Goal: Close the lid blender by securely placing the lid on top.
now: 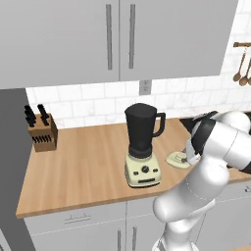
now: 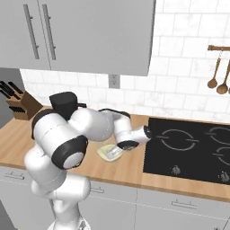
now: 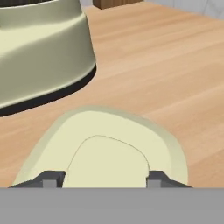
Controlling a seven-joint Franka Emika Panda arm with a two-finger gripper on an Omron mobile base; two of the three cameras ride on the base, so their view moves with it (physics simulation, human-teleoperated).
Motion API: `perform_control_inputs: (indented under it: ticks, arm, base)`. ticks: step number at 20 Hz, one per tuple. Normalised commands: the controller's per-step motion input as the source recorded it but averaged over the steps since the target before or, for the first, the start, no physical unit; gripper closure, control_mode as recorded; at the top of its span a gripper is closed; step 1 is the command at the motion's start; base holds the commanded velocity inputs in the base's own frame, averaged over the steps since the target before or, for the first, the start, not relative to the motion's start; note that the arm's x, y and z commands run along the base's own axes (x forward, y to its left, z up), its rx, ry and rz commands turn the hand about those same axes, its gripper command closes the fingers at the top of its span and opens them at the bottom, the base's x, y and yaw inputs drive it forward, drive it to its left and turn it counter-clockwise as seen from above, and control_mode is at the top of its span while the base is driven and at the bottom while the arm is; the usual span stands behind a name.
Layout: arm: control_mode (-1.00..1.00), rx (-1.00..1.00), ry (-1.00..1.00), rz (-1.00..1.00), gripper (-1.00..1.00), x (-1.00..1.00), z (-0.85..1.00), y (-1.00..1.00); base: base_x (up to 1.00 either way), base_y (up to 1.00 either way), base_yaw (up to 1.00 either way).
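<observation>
The blender stands mid-counter, a dark jar with an open top on a cream base. Just right of it the pale cream-green lid lies flat on the wood. My gripper reaches down onto the lid. In the hand view its two dark fingertips stand on either side of the lid's raised centre, close against its edges. I cannot tell whether they press on it. The arm hides most of the blender in the right base view, where only the jar's top peeks out.
A black cooktop is set into the counter right of the lid. A knife block stands at the far left by the tiled wall. Wooden spoons hang on the wall at the right. Cabinets hang above the blender.
</observation>
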Motion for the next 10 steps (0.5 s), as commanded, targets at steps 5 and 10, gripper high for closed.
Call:
perform_control_inputs:
  ticks: [5,10]
  arm:
    - [-1.00,0.00,-0.21,0.00,1.00,-0.59,0.31,-0.03]
    - [-1.00,0.01,-0.34,-0.01,1.00,-0.84,0.70,-0.16]
  base:
    - [0.00,0.00,0.00]
    - [0.00,0.00,0.00]
